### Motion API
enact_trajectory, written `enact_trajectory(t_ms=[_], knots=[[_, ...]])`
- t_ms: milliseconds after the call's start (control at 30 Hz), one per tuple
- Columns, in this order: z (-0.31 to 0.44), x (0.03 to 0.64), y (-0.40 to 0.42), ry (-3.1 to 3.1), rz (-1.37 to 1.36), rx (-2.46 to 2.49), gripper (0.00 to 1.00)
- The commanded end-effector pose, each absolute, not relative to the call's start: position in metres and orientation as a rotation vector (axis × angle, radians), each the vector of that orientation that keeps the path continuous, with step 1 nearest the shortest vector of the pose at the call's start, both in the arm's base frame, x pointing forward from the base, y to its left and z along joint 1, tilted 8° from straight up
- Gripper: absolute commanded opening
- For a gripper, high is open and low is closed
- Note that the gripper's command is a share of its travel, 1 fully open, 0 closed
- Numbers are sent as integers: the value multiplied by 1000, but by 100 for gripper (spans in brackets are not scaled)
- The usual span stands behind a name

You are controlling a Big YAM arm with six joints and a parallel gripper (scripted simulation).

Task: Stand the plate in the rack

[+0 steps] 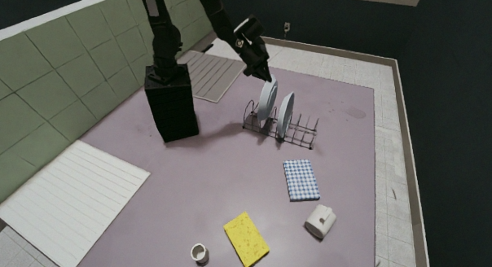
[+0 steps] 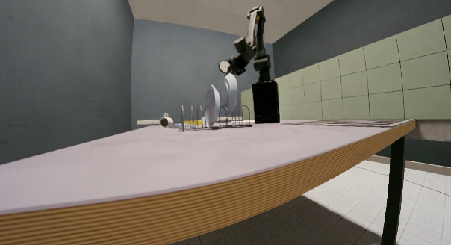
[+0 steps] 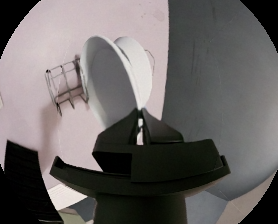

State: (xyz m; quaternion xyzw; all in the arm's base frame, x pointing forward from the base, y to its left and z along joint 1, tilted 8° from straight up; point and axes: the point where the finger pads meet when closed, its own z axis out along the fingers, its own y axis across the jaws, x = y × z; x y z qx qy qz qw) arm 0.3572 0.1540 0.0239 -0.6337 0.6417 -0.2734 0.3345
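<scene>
Pinching the plate (image 1: 267,99) by its top rim, my gripper (image 1: 265,76) hangs it edge-down, directly below me, over the rack (image 1: 303,133) end nearest my base. Its face parallels the standing plate (image 1: 285,111) just beside; I judge descent must stay straight.

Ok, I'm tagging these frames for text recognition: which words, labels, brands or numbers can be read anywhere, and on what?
None can be read in any view.
Gripper: a small pale mark on its housing, too blurred to read.
Plate, the other plate, rack, sponge, checked cloth, mug: no lettering shows.
</scene>
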Motion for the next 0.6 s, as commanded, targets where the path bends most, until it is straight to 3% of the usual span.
enact_trajectory(t_ms=[0, 567], knots=[[29, 363, 161, 1651, -715, -1608, 0], [33, 371, 165, 1630, -718, -1577, 0]])
